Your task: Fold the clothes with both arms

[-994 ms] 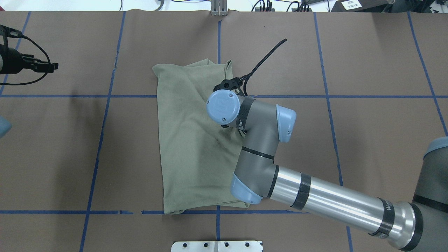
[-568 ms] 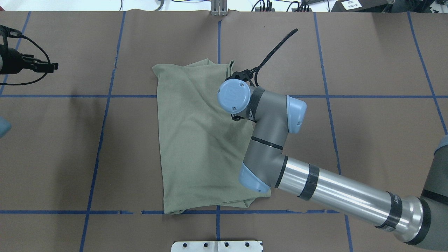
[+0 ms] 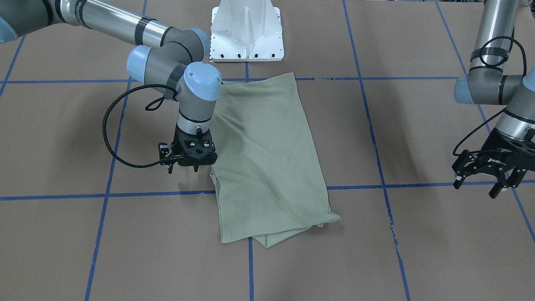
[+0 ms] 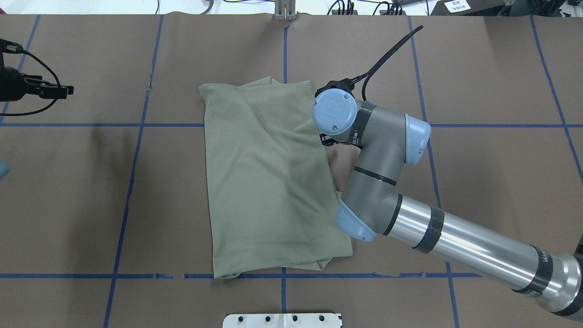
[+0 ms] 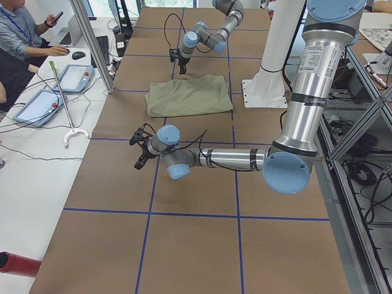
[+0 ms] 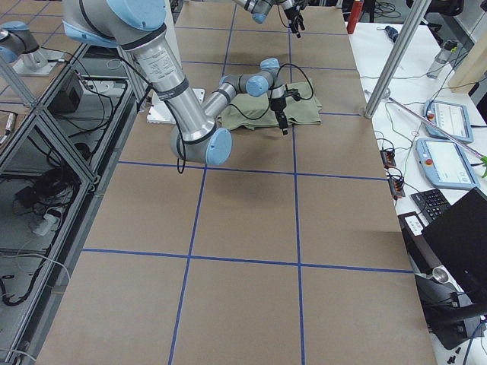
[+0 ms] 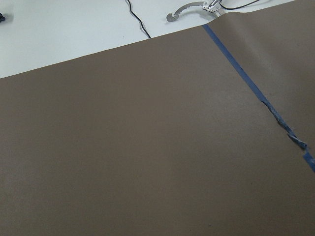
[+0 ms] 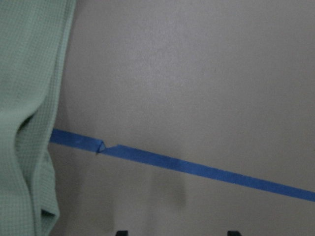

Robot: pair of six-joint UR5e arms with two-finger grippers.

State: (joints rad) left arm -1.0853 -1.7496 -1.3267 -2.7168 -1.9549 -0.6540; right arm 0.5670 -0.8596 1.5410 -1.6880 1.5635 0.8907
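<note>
While shirt (image 4: 268, 182) lies folded, right claw (image 3: 190, 167) spread

Left of shirt: you have bare table (image 4: 136, 182) between the shirt (image 4: 268, 182) and the left gripper (image 3: 485, 186), which hangs well apart.
Right of shirt: the right arm (image 4: 378, 182) crosses your path, overhanging the shirt's edge; the right gripper (image 3: 190, 166) hangs just beside the cloth.
Robot's side: the pedestal (image 4: 282, 320) stands near the hem.
</note>
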